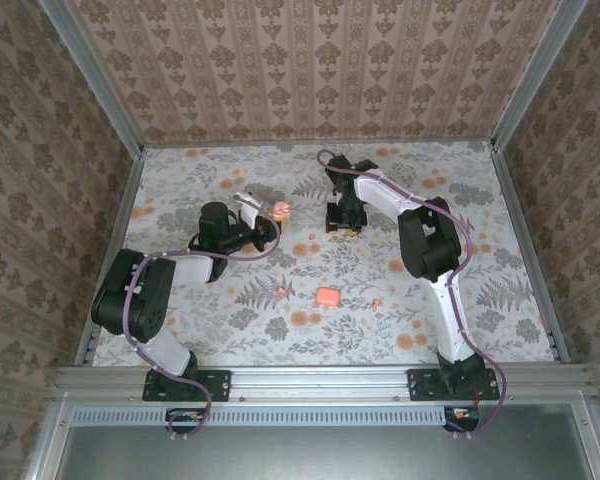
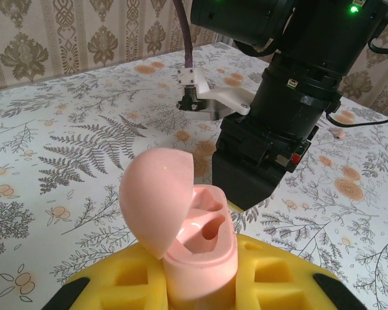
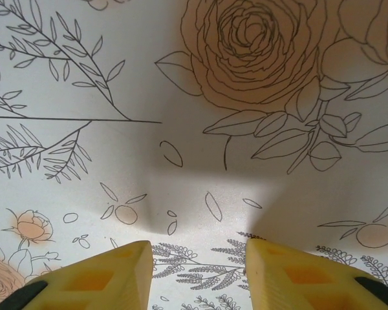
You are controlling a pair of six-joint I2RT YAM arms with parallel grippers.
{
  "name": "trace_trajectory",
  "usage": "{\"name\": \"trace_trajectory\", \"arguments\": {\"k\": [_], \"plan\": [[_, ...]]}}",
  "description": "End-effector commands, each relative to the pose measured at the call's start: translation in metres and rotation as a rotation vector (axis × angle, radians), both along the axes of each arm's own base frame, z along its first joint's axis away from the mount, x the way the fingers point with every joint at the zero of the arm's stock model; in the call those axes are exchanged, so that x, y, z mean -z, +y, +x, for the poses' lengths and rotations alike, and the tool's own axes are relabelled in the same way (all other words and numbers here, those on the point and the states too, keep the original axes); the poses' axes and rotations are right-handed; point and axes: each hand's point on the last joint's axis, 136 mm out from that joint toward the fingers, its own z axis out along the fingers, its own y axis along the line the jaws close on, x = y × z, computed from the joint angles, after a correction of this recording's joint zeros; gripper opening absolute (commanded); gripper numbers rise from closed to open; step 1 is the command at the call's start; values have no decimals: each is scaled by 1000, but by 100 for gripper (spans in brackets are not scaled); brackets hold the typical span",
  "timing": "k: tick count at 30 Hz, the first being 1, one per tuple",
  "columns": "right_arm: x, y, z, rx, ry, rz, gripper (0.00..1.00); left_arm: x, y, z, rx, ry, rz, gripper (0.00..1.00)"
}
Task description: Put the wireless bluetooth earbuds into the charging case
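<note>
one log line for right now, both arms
left gripper: shut on charging case, lid open, sockets empty | right gripper: open, low over table, holding nothing | earbuds: both loose on table

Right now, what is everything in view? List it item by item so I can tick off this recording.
charging case: one, pale pink, lid open, sockets look empty, held above the table left of centre.
earbuds: two, coral-orange, loose on the cloth near centre; the other lies further right.
pink block: one, salmon-pink rounded square, flat on the cloth between the earbuds; I cannot tell what it is.
tablecloth: one, white with grey ferns and orange flowers, covering the table.
wall panels: three, beige patterned, at the back and both sides.
left gripper: one, yellow fingers, shut on the charging case.
right gripper: one, yellow fingers, open, tips down over bare cloth at far centre.
</note>
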Motion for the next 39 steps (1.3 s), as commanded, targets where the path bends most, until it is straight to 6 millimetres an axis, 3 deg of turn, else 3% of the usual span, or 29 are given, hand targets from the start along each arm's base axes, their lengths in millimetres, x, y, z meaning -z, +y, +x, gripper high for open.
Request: {"name": "trace_trajectory", "arguments": {"k": [1, 11, 19, 25, 30, 35, 39], "plan": [[1, 4, -21, -46, 65, 7, 41, -4, 0, 2, 16, -10, -5, 17], [1, -2, -44, -74, 108, -14, 39, -3, 0, 1, 18, -9, -4, 16], [-5, -6, -49, -71, 104, -20, 39, -5, -2, 0, 25, -7, -8, 16], [-46, -3, -42, -77, 34, 30, 40, -5, -5, -5, 58, -2, -19, 16], [-69, -28, -42, -15, 38, 1, 41, -7, -12, -12, 103, -9, -36, 16], [-63, -52, -43, 31, 90, -77, 43, -7, -15, -13, 120, -2, -40, 16], [-51, -51, -39, 30, 128, -90, 43, -8, -15, -12, 121, -2, -40, 16]]}}
